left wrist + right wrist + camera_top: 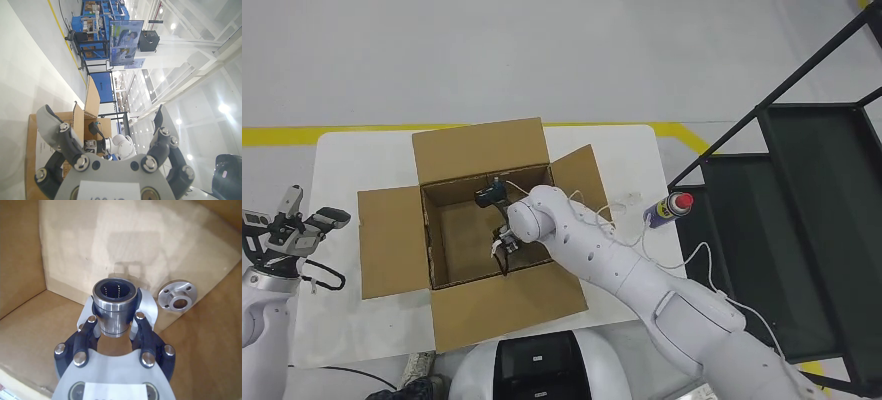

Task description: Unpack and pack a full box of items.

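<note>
Brown cardboard box (477, 150) sits open on the white table (352, 160). Left of it, the left gripper (310, 212) hangs spread and empty. Inside, the right gripper (115, 308) is clamped on a polished steel cylindrical bearing (114, 291). The slick metal could slip from that grip or clip the close wall. A round steel flange (177, 297) lies on the box floor nearby. A blue spray can (669, 208) lies right of the box.

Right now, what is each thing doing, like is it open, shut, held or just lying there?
box: open, all four flaps folded out.
metal cylinder: held by the right tool inside the box.
flange: loose in the box, by a wall.
spray can: lying on the table outside the box, red cap on.
left tool: open, empty.
right tool: shut on the metal cylinder.
</note>
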